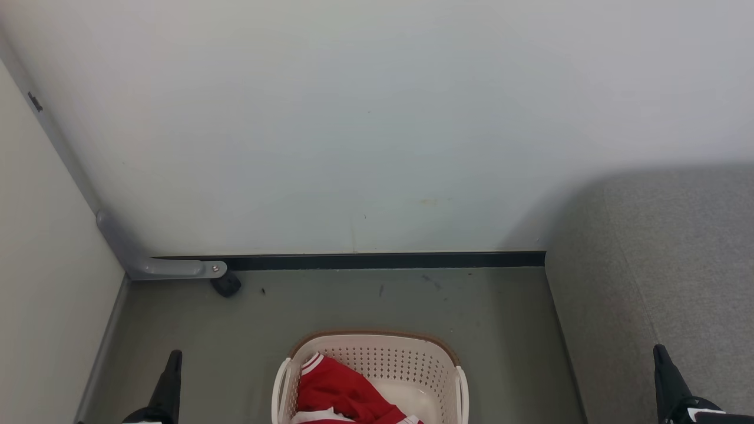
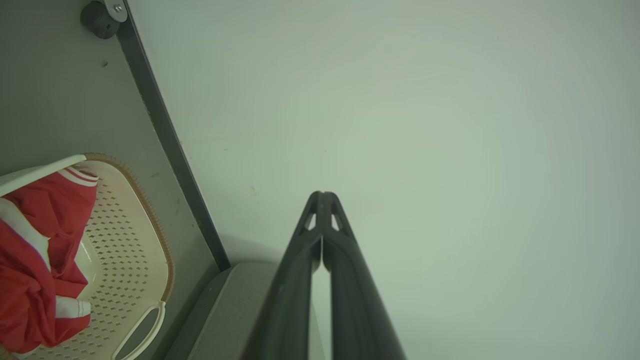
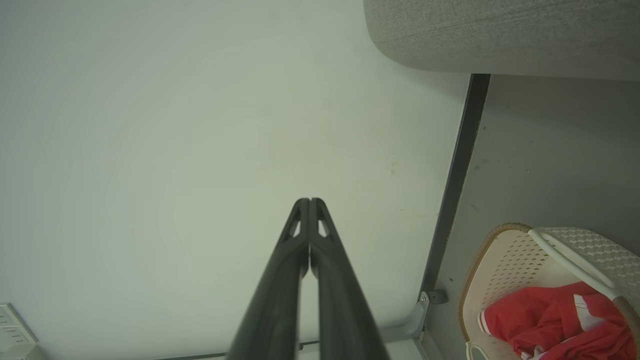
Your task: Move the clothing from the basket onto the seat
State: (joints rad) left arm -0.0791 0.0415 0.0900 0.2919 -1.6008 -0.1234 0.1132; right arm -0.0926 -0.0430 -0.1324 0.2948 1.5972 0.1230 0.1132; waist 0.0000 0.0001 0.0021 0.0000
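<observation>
Shows left tool (image 1: 175, 356) at 7 o'clock and right tool (image 1: 660, 353) at 5 o'clock, both pinched fully shut, holding nothing. Puts clothing (image 1: 339, 391) heaped in basket (image 1: 377, 337) at 6 o'clock on floor (image 1: 353, 300), seat (image 1: 677, 265) at 3 o'clock. Risks snagging basket rim, dragging basket along, or dropping trailing cloth short of seat. Leaves wall (image 1: 377, 118) close behind, bracket (image 1: 177, 268) at 9 o'clock, likely off the path.
</observation>
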